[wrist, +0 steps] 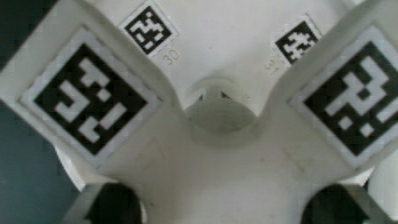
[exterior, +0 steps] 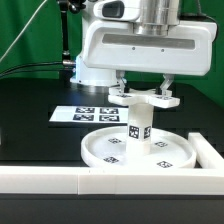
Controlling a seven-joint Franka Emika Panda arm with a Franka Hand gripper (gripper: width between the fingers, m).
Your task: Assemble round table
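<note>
The large rimmed round disc (exterior: 108,146) lies flat on the table. The short thick post (exterior: 140,128) stands upright at its middle. The flat cross-shaped piece (exterior: 141,98) sits level right on top of the post, seemingly touching it. My gripper (exterior: 143,90) comes straight down from above and is shut on the cross-shaped piece. In the wrist view the cross-shaped piece (wrist: 214,110) fills most of the picture, its tagged arms spreading away. My gripper (wrist: 231,205) has one dark fingertip (wrist: 111,205) on each side of it. Part of the disc shows there.
The marker board (exterior: 90,113) lies flat behind the disc, toward the exterior view's left. A long white border wall (exterior: 60,181) runs along the front and turns up the exterior view's right side (exterior: 208,152), close to the disc's rim.
</note>
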